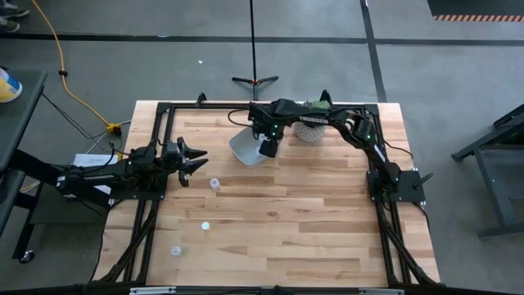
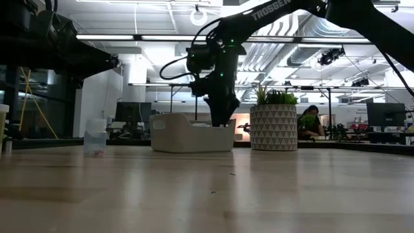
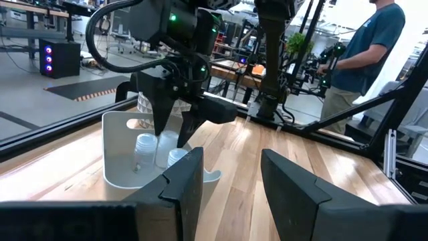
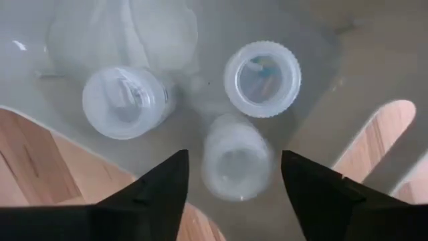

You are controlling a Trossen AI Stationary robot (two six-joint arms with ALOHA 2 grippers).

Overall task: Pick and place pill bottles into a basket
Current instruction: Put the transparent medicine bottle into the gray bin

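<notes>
Nearest the low camera you have one pill bottle (image 2: 96, 137) standing upright on the counter (image 2: 207, 194), well apart from the basket (image 2: 192, 133) behind it.

Right tool (image 1: 268, 147): pointing down into the basket's right end. In the right wrist view its two fingers (image 4: 155, 187) stand apart, with a bottle (image 4: 237, 158) between and just below them; you cannot tell whether they touch it. Two more bottles lie in the basket beside it, one on its side (image 4: 127, 102), one cap-up (image 4: 262, 78).

Left tool (image 1: 195, 160): over the counter's left side, fingers spread, holding nothing, well apart from the basket.

High view, loose bottles on the counter: one just beside the left tool (image 1: 214, 184), one nearer the front (image 1: 205, 225), one at the front left (image 1: 175, 251).

Potted plant (image 2: 273, 122) stands just beside the basket, at the back edge.

Writing: "TROSSEN" lettering on the right arm (image 1: 315, 120); in the low view only part of it reads.

Beyond the counter, the left wrist view shows a person (image 3: 361, 53) standing.
</notes>
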